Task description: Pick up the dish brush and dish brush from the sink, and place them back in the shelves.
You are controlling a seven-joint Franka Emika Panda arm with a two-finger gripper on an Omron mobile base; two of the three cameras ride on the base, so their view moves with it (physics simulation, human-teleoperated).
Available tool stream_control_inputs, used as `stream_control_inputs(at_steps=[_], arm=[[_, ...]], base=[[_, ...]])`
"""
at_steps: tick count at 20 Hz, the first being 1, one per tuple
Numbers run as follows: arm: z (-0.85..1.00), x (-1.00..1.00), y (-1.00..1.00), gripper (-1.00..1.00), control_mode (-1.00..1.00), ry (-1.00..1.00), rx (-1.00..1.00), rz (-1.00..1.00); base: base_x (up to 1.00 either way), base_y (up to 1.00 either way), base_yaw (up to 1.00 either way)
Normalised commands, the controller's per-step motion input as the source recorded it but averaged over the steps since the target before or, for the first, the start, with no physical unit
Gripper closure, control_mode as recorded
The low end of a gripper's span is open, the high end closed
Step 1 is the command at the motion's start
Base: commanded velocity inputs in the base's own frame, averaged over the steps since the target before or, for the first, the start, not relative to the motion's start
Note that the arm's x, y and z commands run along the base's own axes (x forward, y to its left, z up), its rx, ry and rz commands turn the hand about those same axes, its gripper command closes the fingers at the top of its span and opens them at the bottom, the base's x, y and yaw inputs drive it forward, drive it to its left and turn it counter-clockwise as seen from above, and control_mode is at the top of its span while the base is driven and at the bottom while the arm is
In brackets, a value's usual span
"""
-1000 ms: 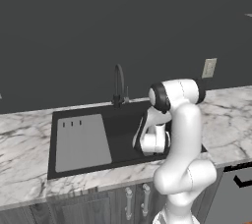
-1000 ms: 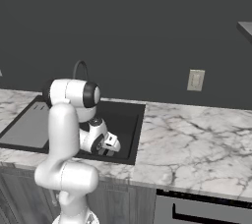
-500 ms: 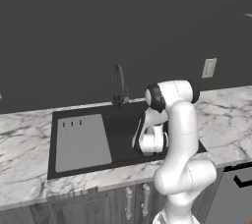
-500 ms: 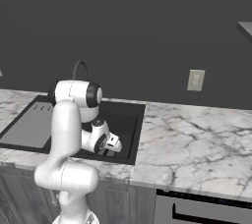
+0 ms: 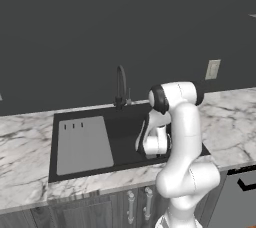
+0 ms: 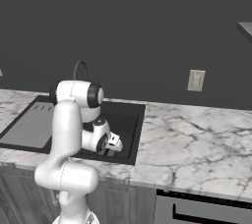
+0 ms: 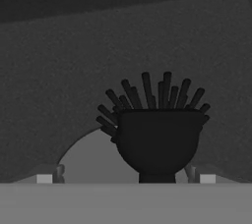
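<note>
A dark dish brush (image 7: 157, 139) stands close in front of the hand, with its bristles fanned upward against the black floor of the sink (image 5: 125, 134). My gripper (image 7: 128, 179) is open, and the brush head sits between the two fingertips (image 7: 204, 178), nearer the right one and touching neither. In the base views the hand (image 5: 152, 144) reaches low into the right half of the sink (image 6: 129, 116), where the arm hides the brush. A corner of the grey shelves (image 6: 244, 28) shows high at the right.
A pale grey slotted board (image 5: 82, 144) covers the sink's left half. The dark arched faucet (image 5: 121, 86) rises behind the basin. White marble countertop (image 6: 197, 139) runs to the right, below a wall outlet (image 6: 196, 80). Cabinet fronts and an appliance (image 6: 197, 210) sit below.
The arm's upper joint has shifted slightly left over the sink, with the hand staying low in the basin. The gripper remains open.
</note>
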Motion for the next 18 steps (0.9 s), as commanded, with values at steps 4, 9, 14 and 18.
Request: stream_control_inputs(at_steps=[4,9,14,18], arm=[[-0.28,0.19,-0.14,-1.0,-1.0,0.0,0.0,0.0],[-0.23,0.05,-0.01,1.0,-1.0,0.0,0.0,0.0],[0.0,0.0,0.0,1.0,-1.0,0.01,0.0,0.0],[0.0,0.0,-0.07,1.0,-1.0,0.0,0.0,0.01]], base=[[0.0,0.0,0.0],[0.0,0.0,0.0],[0.0,0.0,0.0],[0.0,0.0,0.0]])
